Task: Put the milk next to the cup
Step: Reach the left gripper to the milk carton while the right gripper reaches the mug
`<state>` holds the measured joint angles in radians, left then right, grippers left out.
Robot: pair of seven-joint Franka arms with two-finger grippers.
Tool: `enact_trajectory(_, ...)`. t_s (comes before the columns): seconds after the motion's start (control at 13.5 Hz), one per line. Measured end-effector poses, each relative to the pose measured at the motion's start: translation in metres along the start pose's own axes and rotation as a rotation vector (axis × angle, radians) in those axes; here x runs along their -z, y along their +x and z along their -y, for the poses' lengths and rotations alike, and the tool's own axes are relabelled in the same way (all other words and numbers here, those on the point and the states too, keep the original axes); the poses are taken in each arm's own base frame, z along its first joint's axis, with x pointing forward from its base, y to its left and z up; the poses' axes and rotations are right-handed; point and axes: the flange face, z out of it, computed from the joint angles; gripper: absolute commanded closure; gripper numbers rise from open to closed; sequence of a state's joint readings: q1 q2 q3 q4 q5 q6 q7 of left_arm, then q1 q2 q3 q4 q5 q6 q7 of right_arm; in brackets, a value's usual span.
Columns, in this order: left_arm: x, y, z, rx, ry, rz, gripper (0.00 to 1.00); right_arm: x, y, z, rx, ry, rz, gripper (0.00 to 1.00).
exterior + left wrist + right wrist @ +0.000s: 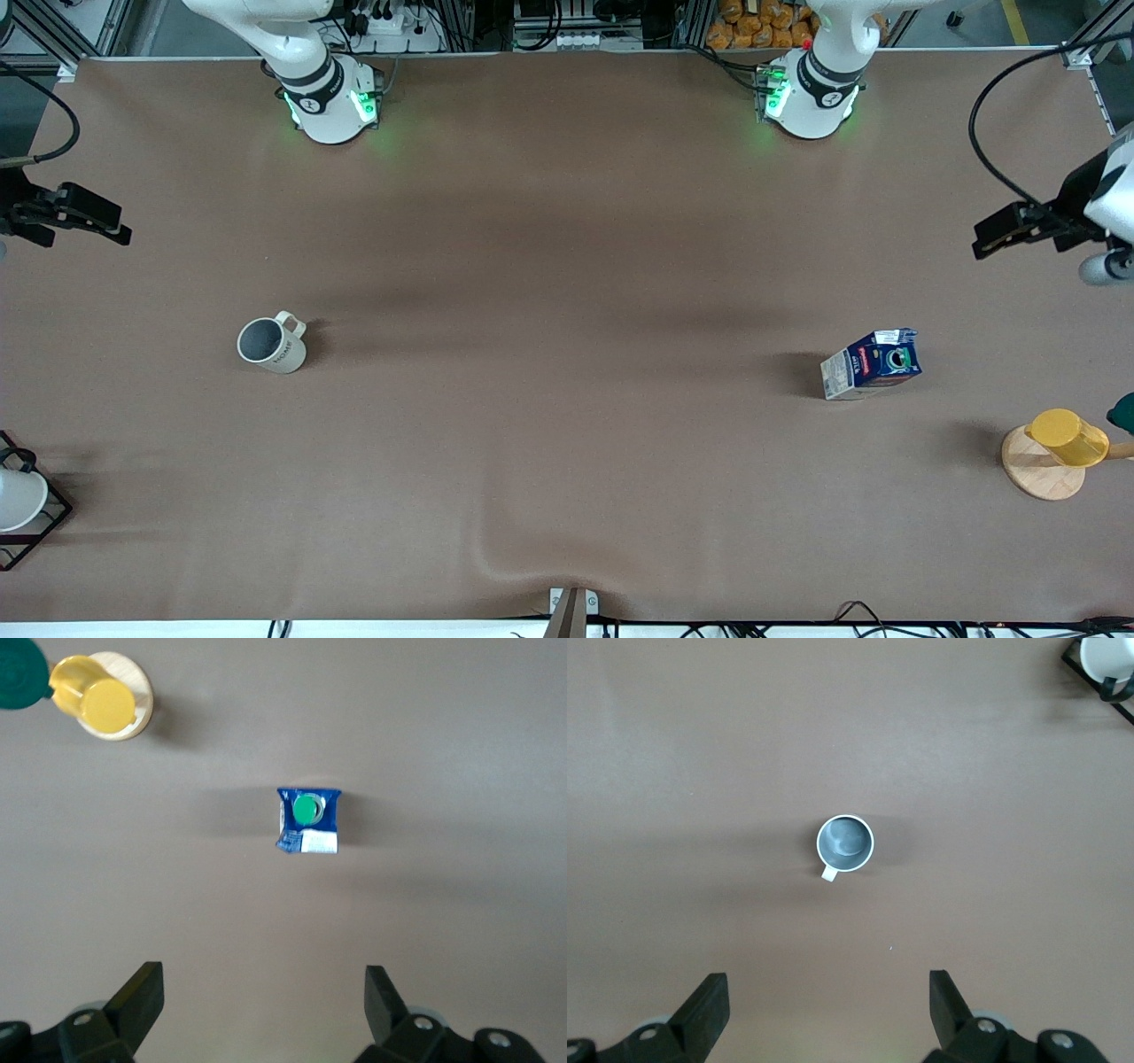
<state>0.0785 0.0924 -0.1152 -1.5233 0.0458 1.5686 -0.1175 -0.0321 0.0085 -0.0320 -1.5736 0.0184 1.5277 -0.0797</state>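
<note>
Standing upright on the table (567, 266) toward the left arm's end, the milk (871, 363), well apart from the cup (272, 344) near the right arm's end. Left gripper (997, 237) high by that table edge, fingers apart, likely staged for pickup. Right gripper (93, 221) likewise spread, moving.

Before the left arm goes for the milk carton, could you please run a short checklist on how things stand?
1. Milk carton upright, green cap up: ok.
2. Left gripper open, holding nothing: ok.
3. Right gripper open, high over the mug: ok.
4. Mug upright, brown table bare beside it: ok.
5. Yellow cup on its wooden base stands apart from the carton: ok.
6. Milk beside mug: not ok, they stand toward different ends.
</note>
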Motion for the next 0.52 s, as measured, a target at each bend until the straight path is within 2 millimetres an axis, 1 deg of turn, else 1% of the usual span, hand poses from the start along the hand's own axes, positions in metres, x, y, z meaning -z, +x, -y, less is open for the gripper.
enact_trajectory(0.07, -0.015, 0.011, -0.001, -0.001, -0.003, 0.004, 0.00, -0.010, 0.003, 0.006, 0.011, -0.001, -0.002, 0.00)
enact_trajectory(0.3, -0.065, 0.042, -0.003, 0.028, -0.013, 0.002, 0.00, -0.063, 0.016, 0.026, 0.038, -0.004, -0.016, 0.00)
enact_trajectory(0.44, -0.092, 0.053, -0.007, 0.061, -0.018, -0.001, 0.00, -0.108, 0.026, 0.039, 0.016, -0.006, -0.051, 0.00)
enact_trajectory(0.52, -0.103, 0.056, -0.009, 0.069, -0.019, 0.002, 0.00, -0.136, 0.031, 0.047, -0.008, -0.007, -0.056, 0.00)
